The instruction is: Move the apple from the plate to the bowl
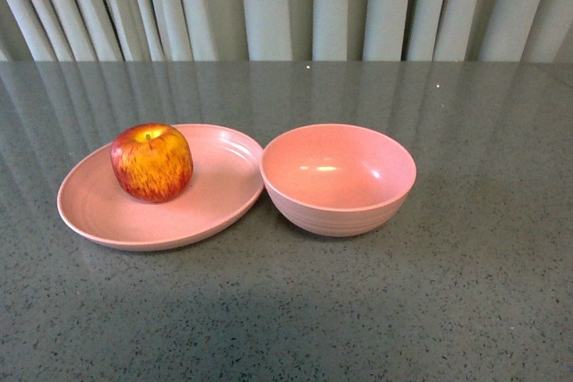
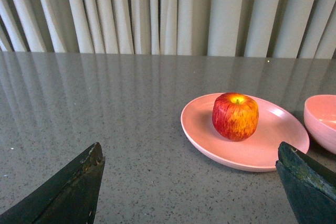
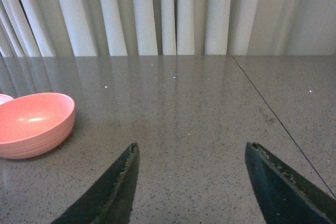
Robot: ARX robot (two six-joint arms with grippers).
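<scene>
A red apple [image 1: 151,162] with yellow-orange streaks sits upright on the left part of the wide pink plate [image 1: 215,207]. The deeper pink bowl [image 1: 338,178] stands empty just right of the plate, its side touching the plate's rim. Neither arm shows in the front view. In the left wrist view my left gripper [image 2: 190,153] is open with bare table between its dark fingers, and the apple [image 2: 235,116] on the plate [image 2: 262,153] lies ahead of it, toward the bowl [image 2: 321,119]. My right gripper [image 3: 191,145] is open over bare table, with the bowl [image 3: 32,124] well off to one side.
The grey speckled table [image 1: 430,310] runs back to a pale pleated curtain [image 1: 286,6]. A thin dark seam [image 3: 278,121] crosses the table surface in the right wrist view.
</scene>
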